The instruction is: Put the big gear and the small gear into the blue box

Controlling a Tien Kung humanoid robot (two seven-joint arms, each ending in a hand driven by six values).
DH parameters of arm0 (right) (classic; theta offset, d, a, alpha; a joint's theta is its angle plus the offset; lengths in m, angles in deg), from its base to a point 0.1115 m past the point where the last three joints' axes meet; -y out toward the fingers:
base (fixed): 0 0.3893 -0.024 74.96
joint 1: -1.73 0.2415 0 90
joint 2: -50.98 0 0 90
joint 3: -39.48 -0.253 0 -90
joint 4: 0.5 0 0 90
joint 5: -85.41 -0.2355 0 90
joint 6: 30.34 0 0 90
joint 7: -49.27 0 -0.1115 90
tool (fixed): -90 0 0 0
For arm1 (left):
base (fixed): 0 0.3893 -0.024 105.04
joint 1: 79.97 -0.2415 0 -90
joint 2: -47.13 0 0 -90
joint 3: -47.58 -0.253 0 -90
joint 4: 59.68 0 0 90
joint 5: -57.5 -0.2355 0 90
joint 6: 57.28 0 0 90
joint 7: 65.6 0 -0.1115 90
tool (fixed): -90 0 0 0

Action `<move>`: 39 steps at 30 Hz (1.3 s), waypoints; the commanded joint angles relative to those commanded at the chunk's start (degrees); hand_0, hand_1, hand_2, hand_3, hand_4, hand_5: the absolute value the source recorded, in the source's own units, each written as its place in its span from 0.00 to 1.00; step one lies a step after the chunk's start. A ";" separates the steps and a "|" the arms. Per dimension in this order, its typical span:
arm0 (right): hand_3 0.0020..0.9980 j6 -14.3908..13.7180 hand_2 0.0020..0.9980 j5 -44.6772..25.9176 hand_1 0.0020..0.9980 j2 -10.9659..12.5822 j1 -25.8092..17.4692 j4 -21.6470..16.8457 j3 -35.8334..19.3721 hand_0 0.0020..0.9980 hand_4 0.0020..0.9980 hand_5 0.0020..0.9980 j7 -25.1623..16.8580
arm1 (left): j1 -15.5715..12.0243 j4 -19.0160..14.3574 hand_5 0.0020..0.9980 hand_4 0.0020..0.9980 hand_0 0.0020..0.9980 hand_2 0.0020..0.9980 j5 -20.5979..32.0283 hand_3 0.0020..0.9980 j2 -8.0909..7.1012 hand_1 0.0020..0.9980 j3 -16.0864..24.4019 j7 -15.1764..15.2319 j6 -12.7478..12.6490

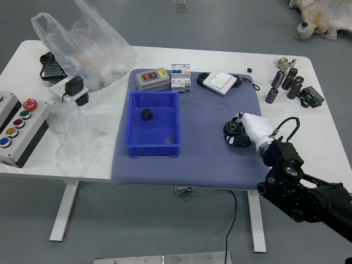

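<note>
Head view, gear [232,128] between fingers of right hand [238,131]

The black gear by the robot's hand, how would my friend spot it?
On the white table, find the big blue-gray mat. Near its right edge, the right hand has its fingers around a round, toothed gear. Unlike the small black piece, it is outside the blue box.

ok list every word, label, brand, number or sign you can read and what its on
No text is legible enough to quote.
Grey switch box: yellow label, too small to read.
White module: blue markings, too small and blurred to read.
</note>
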 joint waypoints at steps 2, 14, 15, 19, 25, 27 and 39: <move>0.56 -0.38 0.39 -0.08 0.45 0.00 0.11 -0.02 -0.13 0.30 0.54 0.02 -0.10 | 0.01 0.00 0.28 0.70 0.63 0.55 0.01 0.67 0.00 0.58 -0.05 0.00 0.01; 0.54 -1.71 0.38 0.30 0.45 1.42 1.75 -4.38 -0.95 0.30 0.53 0.03 -0.57 | -0.09 0.00 0.28 0.71 0.63 0.55 0.07 0.67 -0.09 0.58 -0.11 -0.08 0.00; 0.54 -1.49 0.38 1.01 0.45 1.49 2.55 -5.19 -0.71 0.30 0.53 0.03 -0.32 | -0.15 0.00 0.28 0.71 0.63 0.55 0.05 0.67 -0.09 0.58 -0.08 -0.12 -0.01; 0.54 0.28 0.38 4.28 0.45 0.75 6.70 -7.85 2.32 0.30 0.53 0.03 0.80 | -0.34 0.00 0.28 0.70 0.63 0.55 -0.19 0.67 -0.19 0.58 0.22 -0.33 -0.04; 0.53 1.19 0.38 5.57 0.45 -2.65 12.55 -9.77 7.13 0.30 0.52 0.02 0.88 | -0.58 0.00 0.28 0.70 0.63 0.55 -0.50 0.67 -0.23 0.58 0.57 -0.70 -0.04; 0.53 0.73 0.38 4.90 0.45 -4.17 14.00 -9.58 8.74 0.30 0.52 0.02 0.24 | -0.59 0.00 0.28 0.70 0.63 0.55 -0.45 0.67 -0.27 0.58 0.62 -0.71 -0.06; 0.54 -1.89 0.53 2.57 0.51 -8.86 16.69 -7.57 17.15 0.33 0.53 0.00 -2.10 | -0.72 0.00 0.28 0.70 0.63 0.55 -0.41 0.67 -0.31 0.58 0.09 -0.85 -0.06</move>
